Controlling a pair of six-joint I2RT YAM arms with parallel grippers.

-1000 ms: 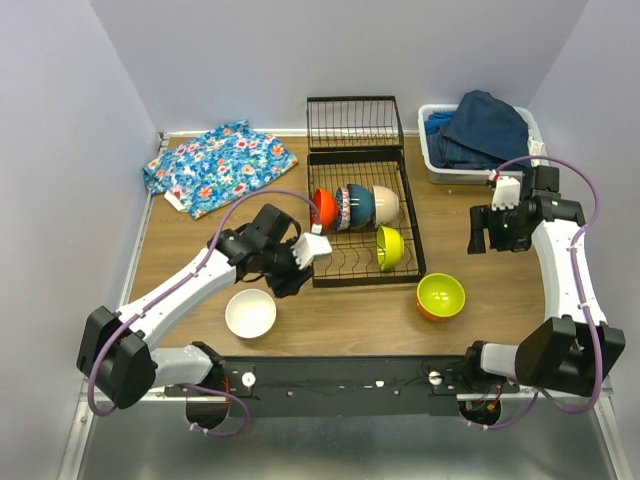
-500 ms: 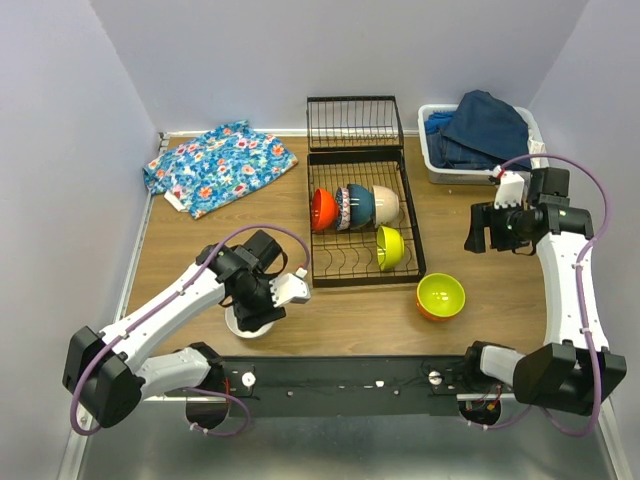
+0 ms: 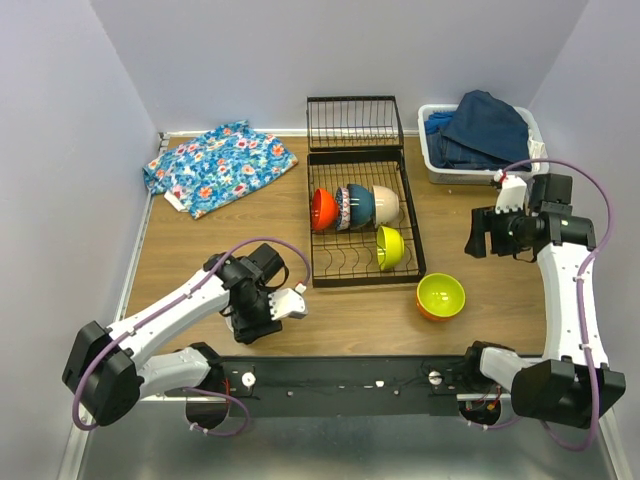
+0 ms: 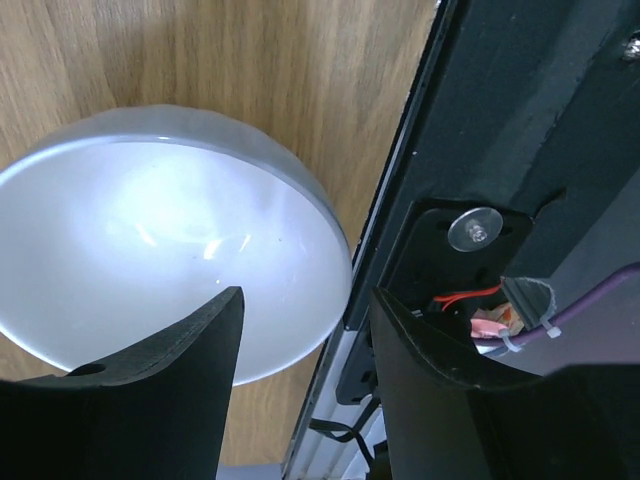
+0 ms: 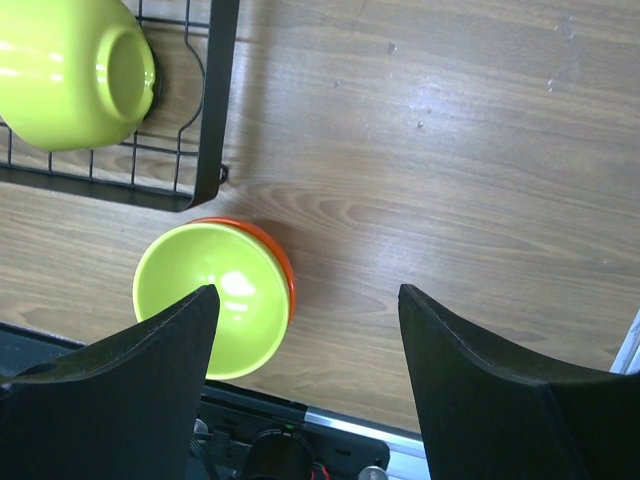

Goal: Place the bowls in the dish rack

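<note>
The white bowl (image 4: 170,235) sits upright on the wood by the table's near edge. My left gripper (image 4: 308,300) is open above it, one finger over its inside and the other beyond its near rim. From above, the left gripper (image 3: 258,315) hides that bowl. The dish rack (image 3: 404,215) holds red-orange (image 3: 323,208), patterned (image 3: 342,207), dark blue (image 3: 361,204), beige (image 3: 385,203) and yellow-green (image 3: 389,246) bowls. An orange bowl with a lime inside (image 3: 440,296) stands right of the rack. My right gripper (image 3: 480,232) hangs open and empty above the wood beside it.
A floral cloth (image 3: 220,165) lies at the back left. A white bin of blue clothes (image 3: 480,140) stands at the back right. The rack's wire end panel (image 3: 355,122) stands behind the rack. The black base rail (image 3: 350,375) runs just in front of the white bowl.
My left arm has swung from the rack's left side back to the near edge and come down over the white bowl. The right arm has stayed almost in place.
</note>
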